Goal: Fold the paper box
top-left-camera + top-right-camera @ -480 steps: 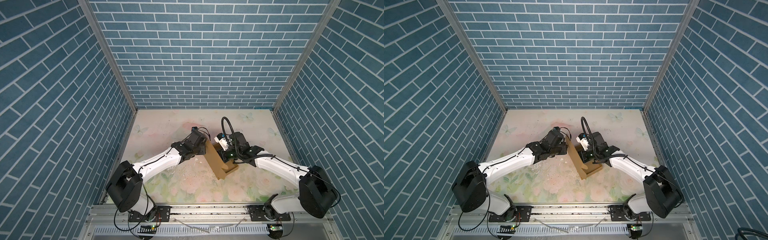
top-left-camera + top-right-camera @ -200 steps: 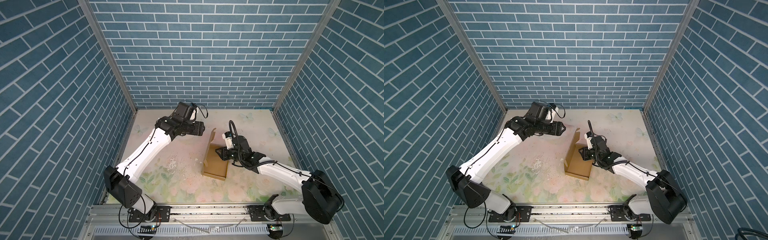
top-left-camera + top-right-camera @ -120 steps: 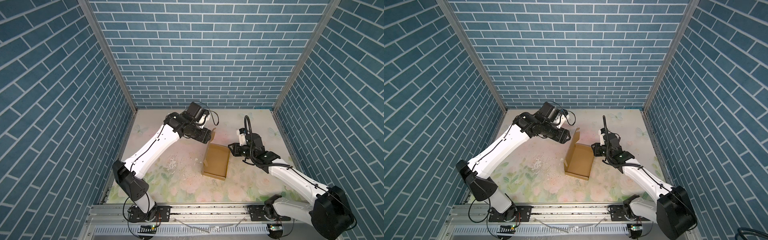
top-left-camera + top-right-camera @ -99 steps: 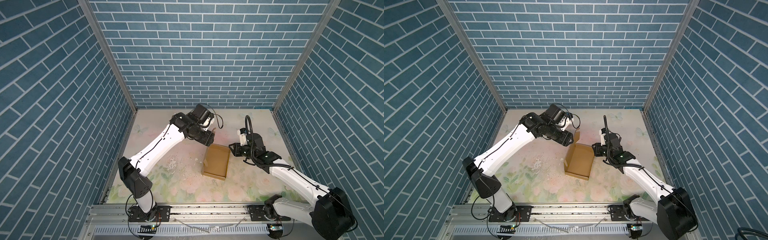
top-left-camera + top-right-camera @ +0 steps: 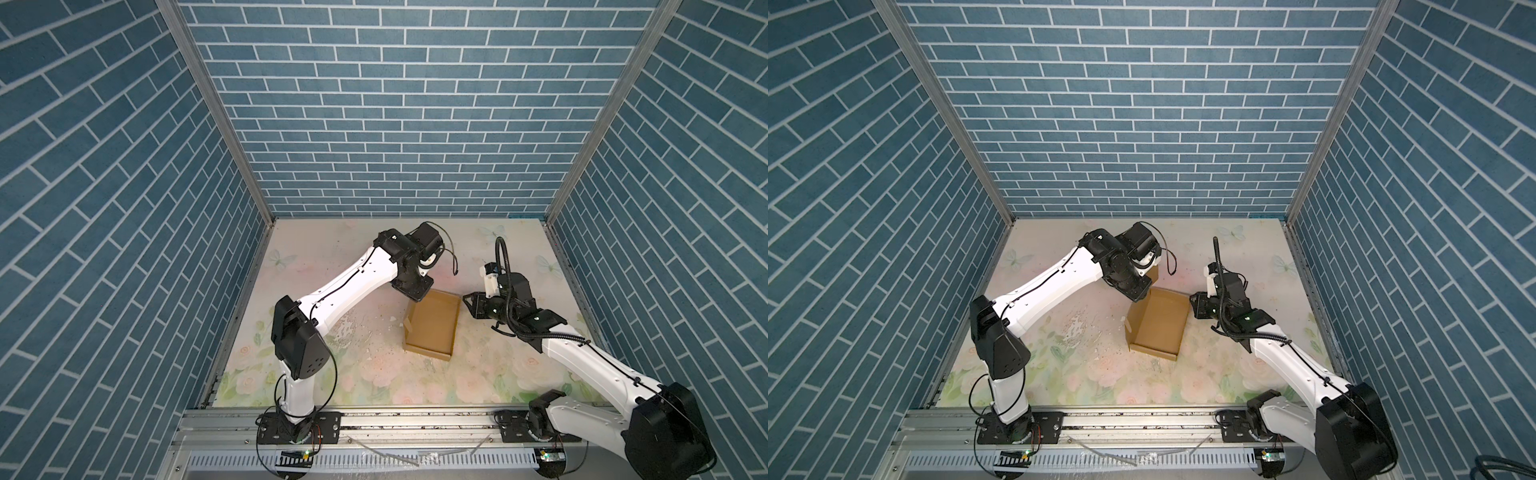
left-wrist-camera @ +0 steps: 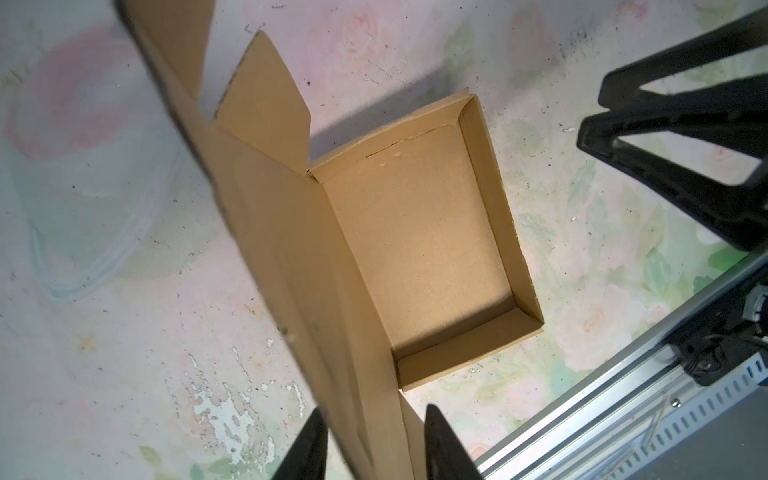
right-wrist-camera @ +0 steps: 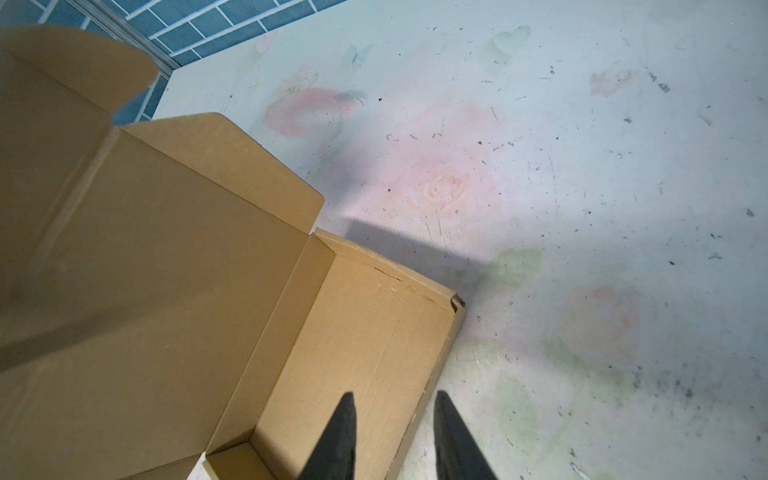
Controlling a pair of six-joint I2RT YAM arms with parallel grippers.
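Left wrist view looks down on the paper box (image 6: 415, 232), a shallow rectangular tray of plain brown corrugated cardboard with 4 low walls folded up and its top open. From 1 long side its lid panel (image 6: 299, 249) rises steeply toward the camera, with a side tab (image 6: 266, 108) sticking out from 1 end. The left gripper (image 6: 374, 409) has its 2 black fingers on either side of that panel, set narrowly apart with the cardboard filling the gap; whether they are actually pinching it cannot be told. In both top views the box (image 5: 434, 324) (image 5: 1160, 328) lies flat on the floral tabletop (image 5: 374, 374), right of the middle and between the 2 arms. The left gripper (image 5: 415, 289) is over its far left corner and the right gripper (image 5: 471, 301) is just beside its far right corner. Right wrist view shows the right gripper (image 7: 394, 395) partly open, 1 finger above the tray floor and the other outside above the table. The long wall on the right arm's side runs between them; the gap is much wider than the wall and nothing is clamped. Whether either finger touches the cardboard cannot be told. Scuffs and dark specks mark the tabletop around the box.
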